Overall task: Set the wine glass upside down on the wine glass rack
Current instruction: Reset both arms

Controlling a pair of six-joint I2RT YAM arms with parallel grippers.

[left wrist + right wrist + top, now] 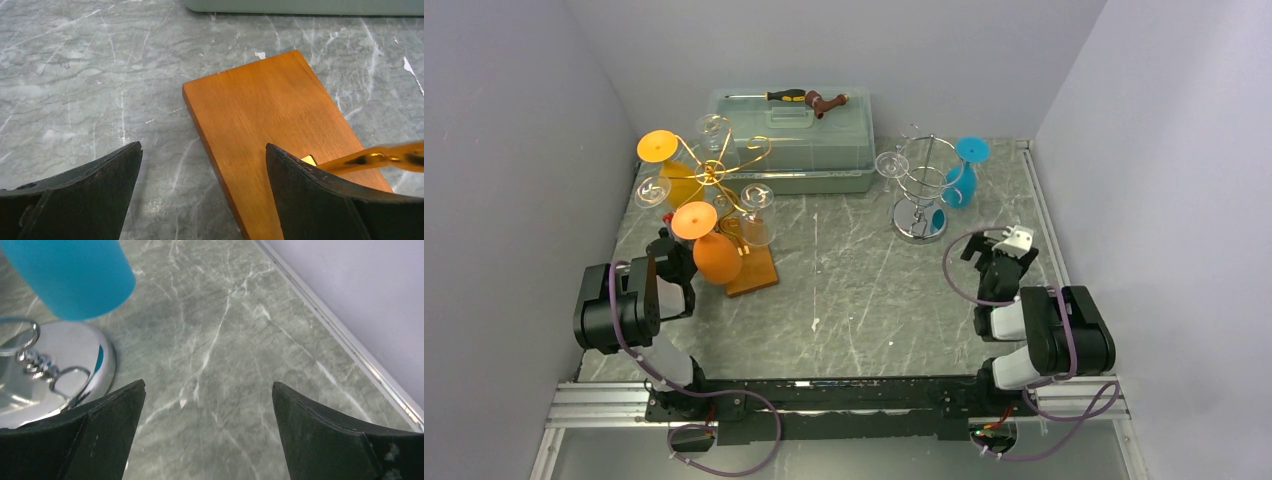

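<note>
A gold wire wine glass rack on a wooden base stands at the left. Two orange wine glasses hang on it upside down, along with clear glasses. At the right a chrome rack holds a blue wine glass upside down and a clear one. My left gripper is open and empty, low beside the wooden base. The right gripper is also open and empty, near the chrome foot and the blue glass.
A translucent lidded box sits at the back with a screwdriver and a brown tool on top. A gold wire arm crosses over the wooden base close to my left gripper's right finger. A wall and metal rail run along the right.
</note>
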